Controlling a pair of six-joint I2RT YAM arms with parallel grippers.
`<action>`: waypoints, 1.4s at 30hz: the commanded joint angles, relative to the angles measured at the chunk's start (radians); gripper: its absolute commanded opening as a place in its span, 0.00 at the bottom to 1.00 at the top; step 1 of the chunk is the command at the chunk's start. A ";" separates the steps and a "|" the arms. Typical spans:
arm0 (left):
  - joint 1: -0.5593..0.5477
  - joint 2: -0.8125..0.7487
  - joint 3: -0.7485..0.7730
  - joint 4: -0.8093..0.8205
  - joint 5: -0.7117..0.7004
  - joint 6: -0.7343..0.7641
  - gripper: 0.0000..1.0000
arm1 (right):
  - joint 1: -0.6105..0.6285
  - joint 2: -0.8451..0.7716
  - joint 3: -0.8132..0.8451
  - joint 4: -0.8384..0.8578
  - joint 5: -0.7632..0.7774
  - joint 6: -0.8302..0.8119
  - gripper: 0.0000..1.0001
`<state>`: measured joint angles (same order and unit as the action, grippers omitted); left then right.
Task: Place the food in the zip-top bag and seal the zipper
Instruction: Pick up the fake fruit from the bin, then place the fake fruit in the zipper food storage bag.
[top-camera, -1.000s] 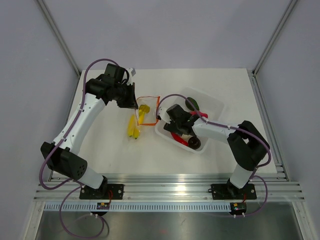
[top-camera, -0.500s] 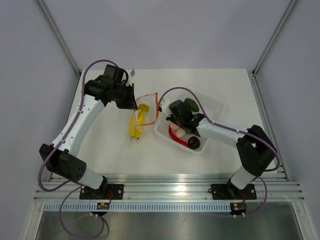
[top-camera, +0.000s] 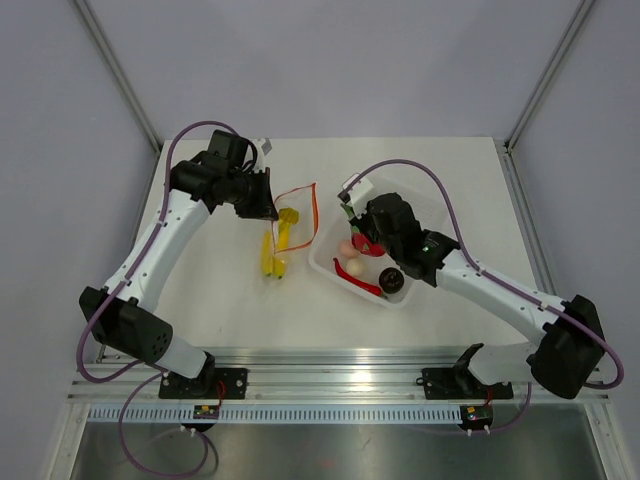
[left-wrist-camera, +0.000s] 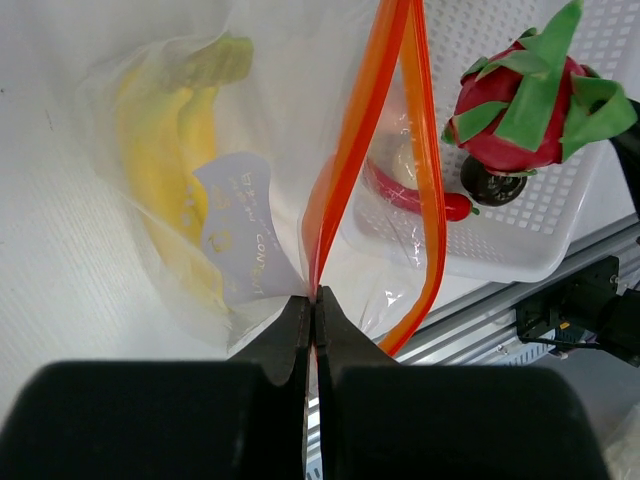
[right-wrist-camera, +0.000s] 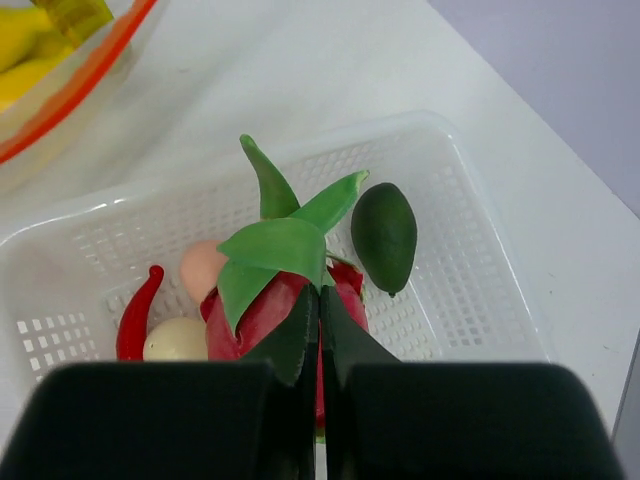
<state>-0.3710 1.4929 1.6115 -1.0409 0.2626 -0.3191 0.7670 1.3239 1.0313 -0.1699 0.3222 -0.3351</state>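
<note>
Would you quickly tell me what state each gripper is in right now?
Left gripper: closed, pinching the zip-top bag at its mouth.
Right gripper: closed on the dragon fruit, at its green leaves.

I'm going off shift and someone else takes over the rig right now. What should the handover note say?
Left gripper: jaws shut on the zip-top bag at one end of the zipper, mouth held open.
Right gripper: jaws shut on the dragon fruit, over the tray.
Done: banana is in the bag.
In the tray: chilli, avocado, dark round fruit, whitish piece, pinkish piece.
Left: bag the dragon fruit, then the tray's items, then seal the zipper.
</note>
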 joint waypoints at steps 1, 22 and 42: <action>0.001 -0.022 -0.010 0.053 0.041 -0.011 0.00 | 0.005 -0.087 0.030 0.056 0.020 0.053 0.00; 0.001 0.003 0.010 0.055 0.050 -0.015 0.00 | 0.101 -0.043 0.406 0.158 -0.012 0.329 0.00; 0.001 -0.010 0.021 0.082 0.171 -0.075 0.00 | 0.244 0.164 0.125 0.521 0.383 0.878 0.00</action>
<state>-0.3702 1.4952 1.6028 -1.0161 0.3668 -0.3744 0.9947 1.5070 1.1423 0.2260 0.5968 0.4129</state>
